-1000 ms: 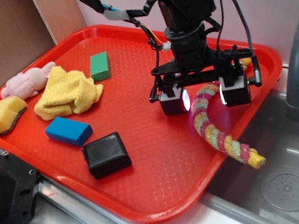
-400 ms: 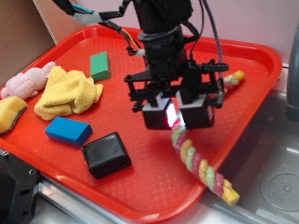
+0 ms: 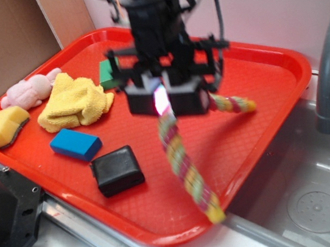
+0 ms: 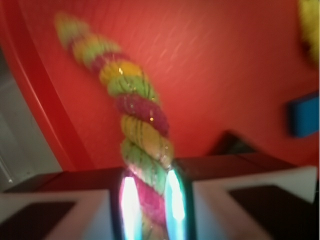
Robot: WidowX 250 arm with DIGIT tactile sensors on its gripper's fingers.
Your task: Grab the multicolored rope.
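End effector (image 3: 163,101) clamped on multicolored rope (image 3: 182,161), lifted above red tray (image 3: 270,84) centre. Long end hangs toward 5 o'clock over tray's front rim, short end sticks out at 3 o'clock. Wrist view: rope (image 4: 137,125) pinched between both pads. Motion blur.

The twisted pink, yellow and green rope (image 4: 135,125) runs toward 11 o'clock over the red plastic tray (image 4: 215,70) — its near end pinched between the gripper (image 4: 150,200) pads — blue block (image 4: 304,114) at 3 o'clock
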